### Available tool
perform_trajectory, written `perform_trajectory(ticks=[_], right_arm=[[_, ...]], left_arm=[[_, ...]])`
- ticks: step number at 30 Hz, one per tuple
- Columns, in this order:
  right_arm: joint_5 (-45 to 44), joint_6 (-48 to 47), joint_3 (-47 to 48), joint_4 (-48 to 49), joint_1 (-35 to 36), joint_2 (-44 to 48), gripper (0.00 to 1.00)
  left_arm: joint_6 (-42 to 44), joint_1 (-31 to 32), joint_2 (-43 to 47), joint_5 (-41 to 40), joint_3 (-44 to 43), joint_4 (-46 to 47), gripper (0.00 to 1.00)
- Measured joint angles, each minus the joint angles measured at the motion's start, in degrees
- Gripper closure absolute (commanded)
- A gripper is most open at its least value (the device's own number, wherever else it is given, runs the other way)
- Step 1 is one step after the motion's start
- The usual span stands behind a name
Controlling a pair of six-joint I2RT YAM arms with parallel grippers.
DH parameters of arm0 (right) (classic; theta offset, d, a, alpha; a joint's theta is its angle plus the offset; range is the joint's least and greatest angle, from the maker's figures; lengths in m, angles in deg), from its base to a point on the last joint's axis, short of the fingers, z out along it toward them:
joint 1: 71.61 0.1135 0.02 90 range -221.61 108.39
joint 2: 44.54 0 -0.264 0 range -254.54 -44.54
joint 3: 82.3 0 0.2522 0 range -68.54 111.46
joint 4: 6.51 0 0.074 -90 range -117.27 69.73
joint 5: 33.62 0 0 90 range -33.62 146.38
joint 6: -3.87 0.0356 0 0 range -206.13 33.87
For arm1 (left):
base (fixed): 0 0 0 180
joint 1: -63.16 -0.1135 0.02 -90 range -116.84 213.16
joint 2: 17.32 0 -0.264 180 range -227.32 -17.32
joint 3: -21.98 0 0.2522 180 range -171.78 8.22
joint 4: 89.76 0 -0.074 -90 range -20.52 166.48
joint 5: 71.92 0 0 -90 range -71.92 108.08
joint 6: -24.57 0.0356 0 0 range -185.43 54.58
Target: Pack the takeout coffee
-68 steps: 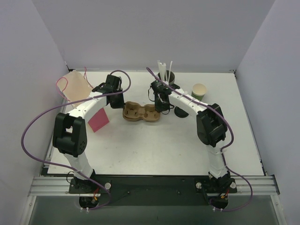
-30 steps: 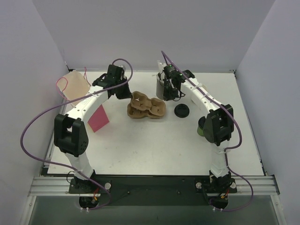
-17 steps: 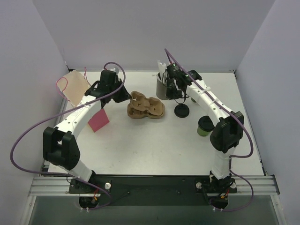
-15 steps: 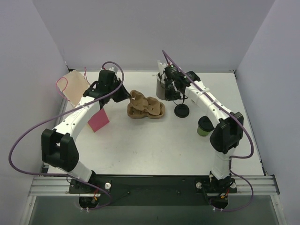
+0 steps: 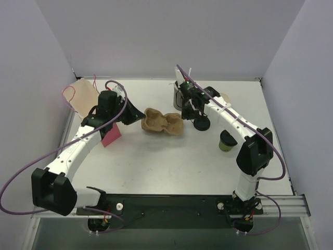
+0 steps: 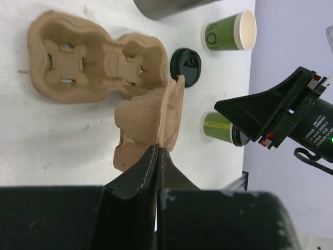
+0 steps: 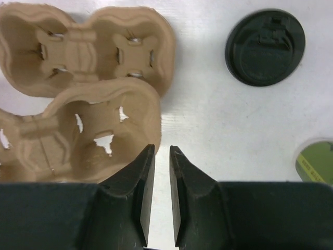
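Observation:
The takeout coffee (image 5: 226, 140), a small green cup with a dark top, stands on the right of the table, also seen as the coffee cup (image 6: 221, 127) and as a sliver of the cup (image 7: 316, 161). A separate black lid (image 5: 201, 124) lies flat left of it. Two brown pulp cup carriers (image 5: 163, 122) sit mid-table. My left gripper (image 6: 157, 148) (image 5: 139, 116) is shut on the rim of one carrier (image 6: 148, 122), tilted on edge; the second carrier (image 6: 93, 65) lies flat. My right gripper (image 7: 162, 148) (image 5: 186, 114) is narrowly open beside the nearer carrier (image 7: 78, 135), nothing between its fingers.
A green cup with a cream inside (image 6: 229, 36) (image 5: 225, 98) stands at the back right, partly behind the right arm. A grey cylinder of white straws (image 5: 178, 95) is behind the carriers. A pink card (image 5: 109, 134) and a beige bag (image 5: 83, 96) lie at the left.
The carrier in my left gripper has gone up, tilted on edge, and shifted slightly. My left arm swung nearer and leftward. My right gripper came forward from the straw cylinder and its jaws stayed a little apart.

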Motion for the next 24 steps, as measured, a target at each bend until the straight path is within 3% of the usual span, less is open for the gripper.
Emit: perform_trajectory(ticks=[7, 13, 16, 17, 21, 24], right_arm=[[-0.31, 2.03, -17.11, 3.91, 0.0, 12.85, 0.74], [1.55, 3.72, -30.38, 10.1, 0.02, 19.43, 0.61], [3.37, 4.44, -35.82, 13.55, 0.13, 19.34, 0.61], [3.91, 4.9, -37.07, 14.19, 0.31, 19.15, 0.6], [4.63, 5.92, -37.88, 15.47, 1.25, 17.68, 0.57], [4.61, 6.95, -38.01, 15.67, 1.95, 17.49, 0.56]], left_arm=[[-1.49, 0.76, 6.58, 3.56, 11.47, 1.51, 1.0], [-0.96, 4.72, 3.91, 3.15, 19.78, 1.38, 1.0], [0.13, 6.45, 1.9, 1.73, 20.11, 0.22, 0.79], [0.7, 6.71, 1.55, 0.9, 20.0, -0.48, 0.67], [3.19, 6.84, 1.09, -1.86, 18.14, -4.09, 0.52], [5.35, 6.88, 1.09, -3.65, 15.54, -6.23, 0.49]])
